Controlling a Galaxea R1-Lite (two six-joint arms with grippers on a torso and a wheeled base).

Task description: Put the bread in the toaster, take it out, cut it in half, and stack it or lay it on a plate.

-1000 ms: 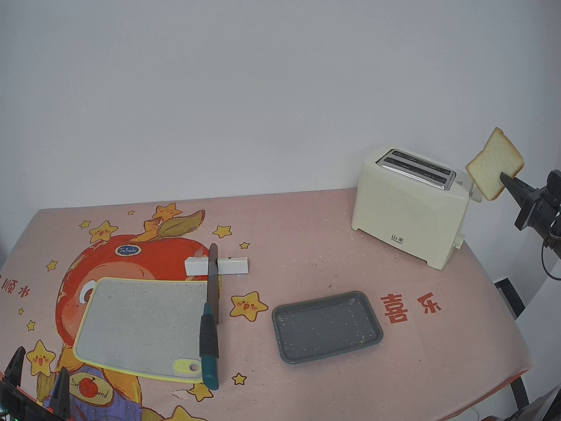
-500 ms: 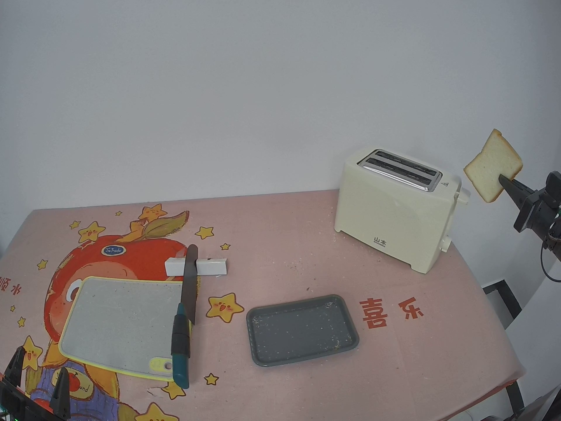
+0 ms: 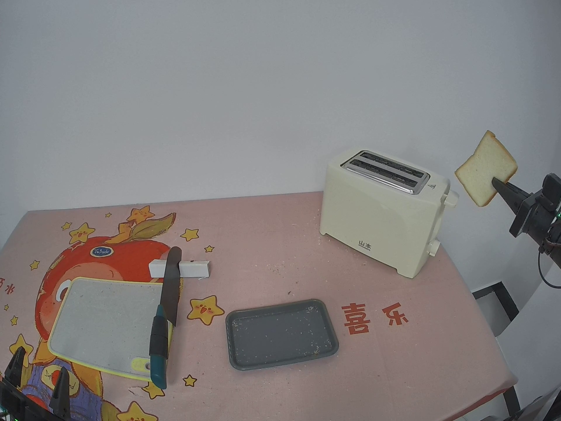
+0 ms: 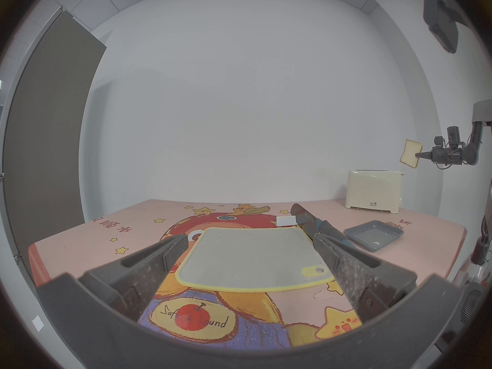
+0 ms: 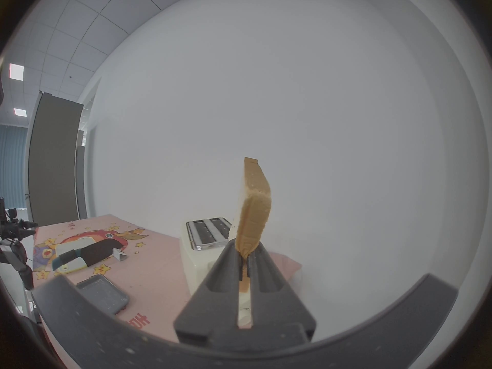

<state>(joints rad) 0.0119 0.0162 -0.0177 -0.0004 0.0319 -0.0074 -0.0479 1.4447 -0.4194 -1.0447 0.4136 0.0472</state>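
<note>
A slice of bread [image 3: 485, 169] hangs in the air to the right of the cream toaster [image 3: 383, 211], above table height, with my right gripper [image 3: 498, 183] shut on its lower edge. In the right wrist view the bread [image 5: 252, 212] stands upright between the fingers [image 5: 225, 270], the toaster [image 5: 207, 252] below and behind it. Both toaster slots are empty. The grey plate [image 3: 282, 334] lies in the middle of the table. My left gripper [image 3: 36, 375] is open at the table's front left corner, near the cutting board [image 3: 102, 323]. The knife [image 3: 163, 317] rests along the board's right edge.
A small white block [image 3: 179, 268] props the knife blade behind the board. The pink patterned tablecloth [image 3: 280, 264] has free room between board, plate and toaster. The toaster stands near the table's back right corner, close to the wall.
The head camera has shifted, so the whole table scene slid left in the picture. The bread and right gripper keep almost the same place in the picture, now farther right of the toaster.
</note>
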